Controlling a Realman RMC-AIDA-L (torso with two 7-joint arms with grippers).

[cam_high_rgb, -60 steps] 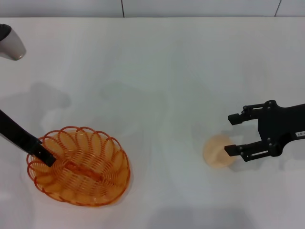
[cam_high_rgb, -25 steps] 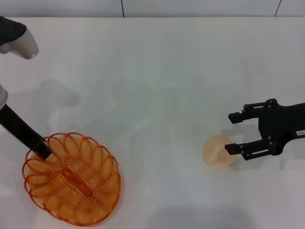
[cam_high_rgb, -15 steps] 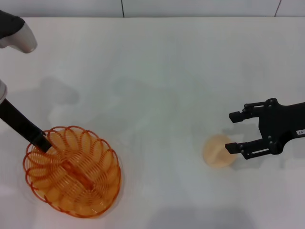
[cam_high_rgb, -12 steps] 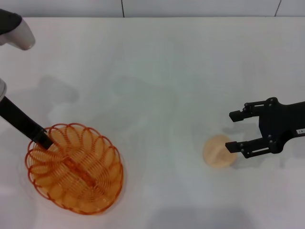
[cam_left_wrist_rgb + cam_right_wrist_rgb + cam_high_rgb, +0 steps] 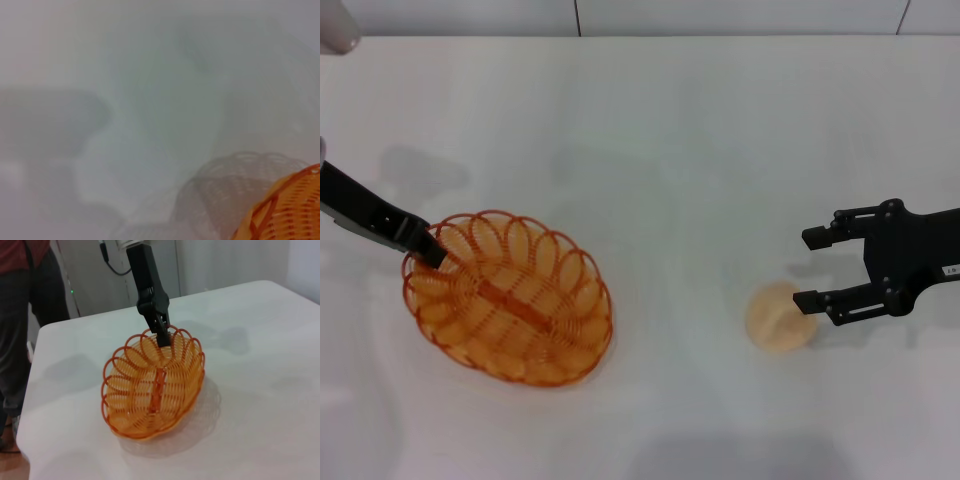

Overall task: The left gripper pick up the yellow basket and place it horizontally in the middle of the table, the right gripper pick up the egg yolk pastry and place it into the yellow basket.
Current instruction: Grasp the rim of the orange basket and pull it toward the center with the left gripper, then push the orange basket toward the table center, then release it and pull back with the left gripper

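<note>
While the left hand [image 5: 428, 250] is clamped on the rim of the basket [image 5: 508, 297] at its end nearest that arm, the basket sits on the left part of the desk [image 5: 650, 130], well short of the middle. From the head view, its long axis runs diagonally, from the gripped end, far and to the left, toward the near right. The task calls for a horizontal lie in the middle, so the coming move turns on 2 things: a shift to the right and a rotation of that axis until it runs side to side. Whether the basket touches the desk or is held just above it cannot be told.

The right hand [image 5: 810, 270] hovers on the right part of the desk, fingers spread and holding nothing. The pastry [image 5: 778, 317] lies on the desk just beside it, toward the middle, with the nearer finger at its edge. The pastry is well apart from the basket.
</note>
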